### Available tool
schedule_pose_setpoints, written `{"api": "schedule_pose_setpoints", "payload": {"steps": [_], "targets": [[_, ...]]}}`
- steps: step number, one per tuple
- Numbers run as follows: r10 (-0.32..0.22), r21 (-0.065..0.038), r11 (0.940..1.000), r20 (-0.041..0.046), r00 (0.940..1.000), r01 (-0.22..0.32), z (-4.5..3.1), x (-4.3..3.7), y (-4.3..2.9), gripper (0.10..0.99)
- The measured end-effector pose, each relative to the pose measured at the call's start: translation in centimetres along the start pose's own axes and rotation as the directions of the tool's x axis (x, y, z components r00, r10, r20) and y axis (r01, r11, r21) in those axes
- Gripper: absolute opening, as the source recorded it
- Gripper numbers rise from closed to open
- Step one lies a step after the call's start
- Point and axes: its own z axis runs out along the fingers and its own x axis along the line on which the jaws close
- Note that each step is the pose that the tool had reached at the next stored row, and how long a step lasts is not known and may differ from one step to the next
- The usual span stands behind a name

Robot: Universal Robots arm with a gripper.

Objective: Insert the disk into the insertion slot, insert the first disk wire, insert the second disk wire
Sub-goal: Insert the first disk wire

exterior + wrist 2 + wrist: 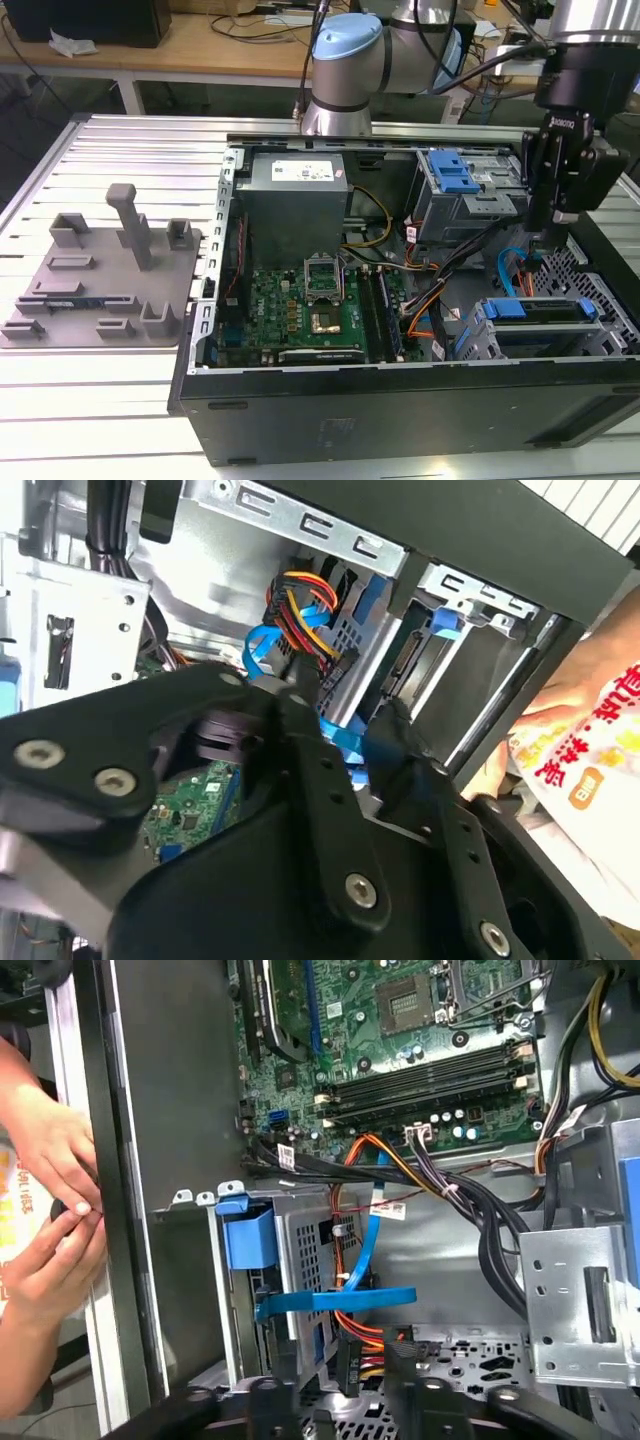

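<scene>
The disk point(548, 331) lies inside the insertion slot point(478, 340), the low grey bay at the case's front on the exterior view's right. In the first wrist view the insertion slot point(305, 1235) shows its blue tab point(247, 1237). A blue flat wire point(340, 1300) runs across the bay's end. A black plug with red, orange and yellow wires point(350, 1362) sits just off it, between my fingers and clear of both of them. My gripper point(541, 243) point(340, 1392) hangs over the bay with its jaws apart. The second wrist view shows the coloured wires point(300, 605) past my gripper point(350, 730).
A taller grey cage with a blue latch point(455, 180) stands behind the bay. The motherboard point(315, 300) fills the case's middle. A person's hands point(45, 1200) are just outside the case wall point(130, 1210). A grey fixture plate point(100, 275) lies on the table at the exterior view's left.
</scene>
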Motion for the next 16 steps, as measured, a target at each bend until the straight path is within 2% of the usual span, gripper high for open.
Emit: {"api": "schedule_pose_setpoints", "payload": {"steps": [1,2,3,7,15,16], "targets": [[0.000,0.000,1.0000,-0.0016,1.0000,0.000,0.09,-0.04,-0.01,0.416],[0.000,0.000,1.0000,-0.0047,1.0000,0.000,0.10,-0.10,0.00,0.416],[0.000,0.001,1.0000,-0.0081,1.0000,0.000,0.06,-0.20,0.02,0.353],[0.000,0.003,1.0000,-0.0263,0.9997,0.000,0.05,-0.57,-0.05,0.353],[0.000,0.003,1.0000,-0.0275,0.9996,0.000,0.16,-0.65,-0.22,0.353],[0.001,0.006,1.0000,-0.0273,0.9996,-0.001,0.21,-0.68,-0.20,0.353]]}}
